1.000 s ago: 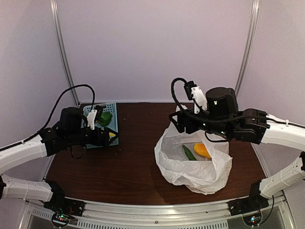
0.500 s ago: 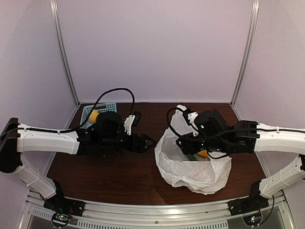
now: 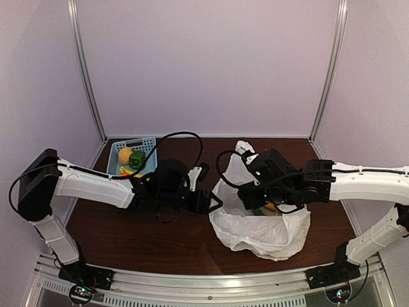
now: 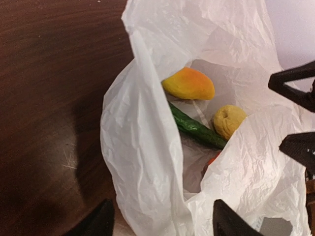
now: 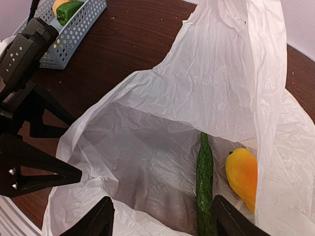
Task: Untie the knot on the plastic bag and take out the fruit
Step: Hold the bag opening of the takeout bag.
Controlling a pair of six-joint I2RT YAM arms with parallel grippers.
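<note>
The left gripper (image 3: pixel 214 203), jaws spread astride the left rim of the plastic bag (image 3: pixel 255 230) on the right half of the table (image 3: pixel 179 236), could pinch only thin film and drag the bag over, spilling it; the bag gapes untied, white and crinkled, its fruit (image 5: pixel 241 177) (orange-yellow, long green, round yellow) lying at the bottom, while the right gripper (image 5: pixel 162 223) hangs spread above the mouth

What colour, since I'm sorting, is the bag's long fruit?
The long fruit is dark green; right wrist view.
</note>
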